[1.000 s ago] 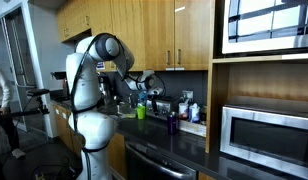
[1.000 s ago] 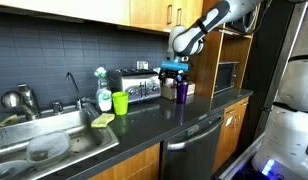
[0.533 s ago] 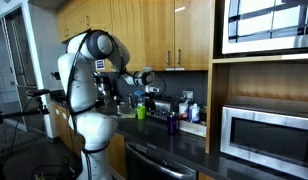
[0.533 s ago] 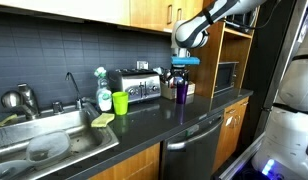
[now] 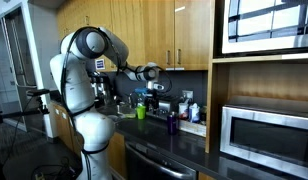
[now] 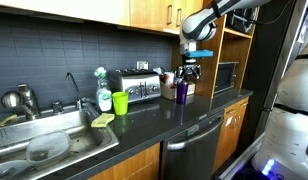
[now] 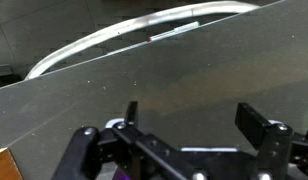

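My gripper [image 6: 190, 72] hangs open in the air over the dark counter [image 6: 159, 125], next to a purple cup [image 6: 181, 91] that stands beside the toaster [image 6: 136, 87]. It holds nothing. In both exterior views the gripper [image 5: 156, 88] is clear of the cup [image 5: 173, 122]. A green cup [image 6: 120, 102] stands further along, toward the sink. In the wrist view the gripper [image 7: 194, 120] shows two black fingers [image 7: 256, 124] spread wide, with only dark surface between them and a sliver of purple at the bottom edge.
A sink [image 6: 14, 135] with faucet [image 6: 72, 88], a spray bottle [image 6: 102, 88] and a sponge [image 6: 102, 119] lie left of the toaster. A microwave [image 5: 264, 130] sits in a wooden shelf niche. Wooden cabinets [image 5: 154, 30] hang overhead. The dishwasher front [image 6: 194, 145] is below the counter.
The arm has swung the open gripper upward and along the counter toward the shelf side, from beside the toaster to next to the purple cup. Nothing on the counter moved.
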Tool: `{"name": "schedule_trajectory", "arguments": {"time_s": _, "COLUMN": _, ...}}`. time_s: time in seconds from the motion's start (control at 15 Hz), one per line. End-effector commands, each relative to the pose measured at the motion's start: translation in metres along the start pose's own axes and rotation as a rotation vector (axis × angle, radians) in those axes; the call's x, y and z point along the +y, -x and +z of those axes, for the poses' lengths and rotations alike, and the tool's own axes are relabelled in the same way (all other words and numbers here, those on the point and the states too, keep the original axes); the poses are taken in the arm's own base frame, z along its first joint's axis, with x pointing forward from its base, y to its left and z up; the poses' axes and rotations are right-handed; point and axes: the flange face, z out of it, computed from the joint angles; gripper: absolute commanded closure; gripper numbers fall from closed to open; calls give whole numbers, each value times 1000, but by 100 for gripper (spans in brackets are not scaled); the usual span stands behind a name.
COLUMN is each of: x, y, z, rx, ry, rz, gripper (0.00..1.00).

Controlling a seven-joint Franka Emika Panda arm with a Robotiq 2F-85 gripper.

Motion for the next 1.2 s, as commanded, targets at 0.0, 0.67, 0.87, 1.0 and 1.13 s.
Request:
{"name": "schedule_trajectory", "arguments": {"time_s": 0.0, "x": 21, "y": 7, "z": -8, "rx": -12, "ry": -14, "rz": -87, "gripper": 0}}
{"name": "schedule_trajectory", "arguments": {"time_s": 0.67, "x": 39, "y": 22, "z": -5, "rx": 66, "ry": -138, "rz": -190, "gripper": 0}}
{"name": "schedule_trajectory", "arguments": {"time_s": 0.87, "x": 39, "y": 31, "z": -1, "rx": 97, "ry": -148, "rz": -179, "gripper": 0}}
{"name": "schedule_trajectory", "arguments": {"time_s": 1.0, "x": 40, "y": 36, "z": 3, "rx": 113, "ry": -150, "rz": -159, "gripper": 0}}
{"name": "schedule_trajectory", "arguments": {"time_s": 1.13, "x": 40, "y": 40, "z": 4, "rx": 134, "ry": -153, "rz": -131, "gripper": 0}}
